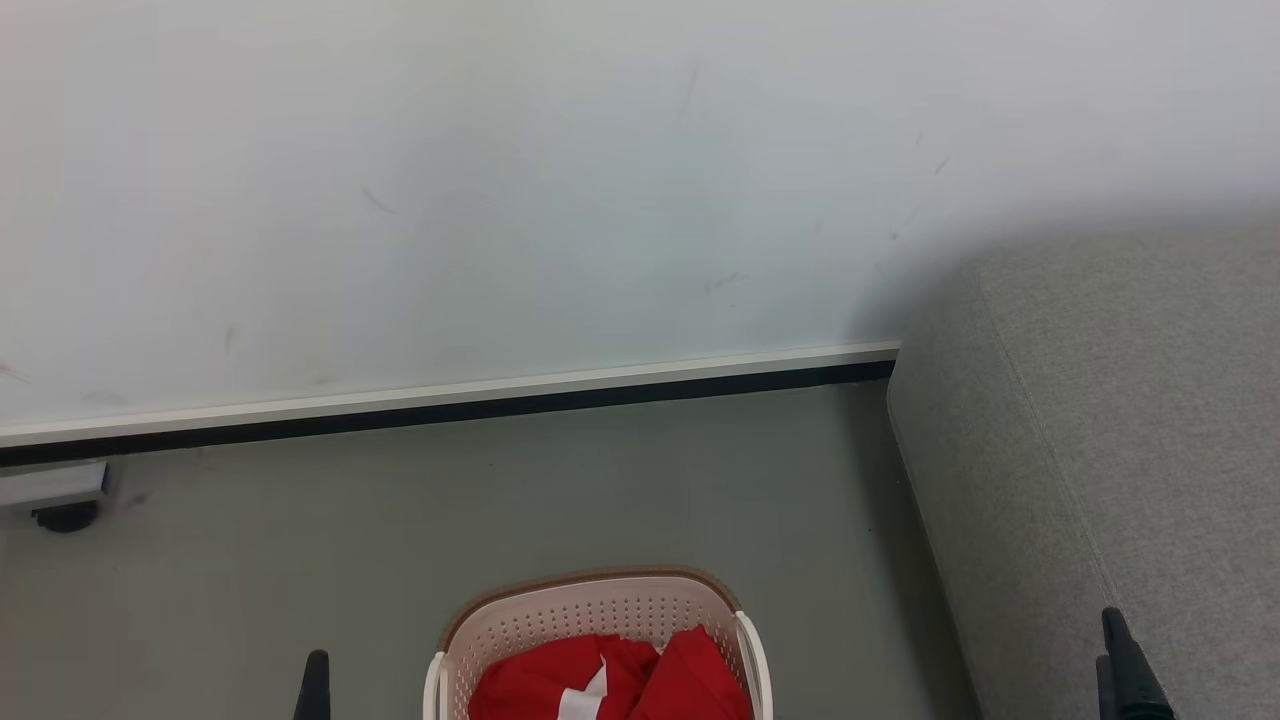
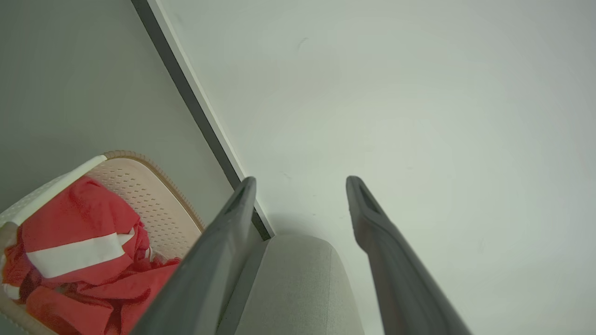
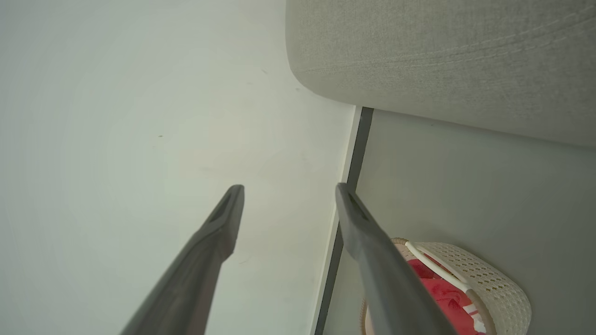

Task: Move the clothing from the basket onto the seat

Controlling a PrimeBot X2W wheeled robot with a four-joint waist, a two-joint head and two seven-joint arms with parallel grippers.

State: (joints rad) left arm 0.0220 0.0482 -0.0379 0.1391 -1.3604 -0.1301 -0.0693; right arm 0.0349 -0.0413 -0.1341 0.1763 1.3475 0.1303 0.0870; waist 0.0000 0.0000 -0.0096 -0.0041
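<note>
Laundry scene, three views. The cream perforated basket (image 1: 600,610) is shown standing on the grey floor (image 1: 300,560), set back from the floor's far edge, where a dark-based skirting board (image 1: 450,400) runs below a pale wall (image 1: 500,200). The red clothing (image 1: 690,680) with white panels is heaped inside the basket. The light grey seat (image 1: 1130,450) is placed along the floor's right edge, apart from the basket. The left tool (image 2: 301,181) is held released, fingers spread, just left of the basket. The right tool (image 3: 289,188) is likewise released and is seen against the seat's front.
</note>
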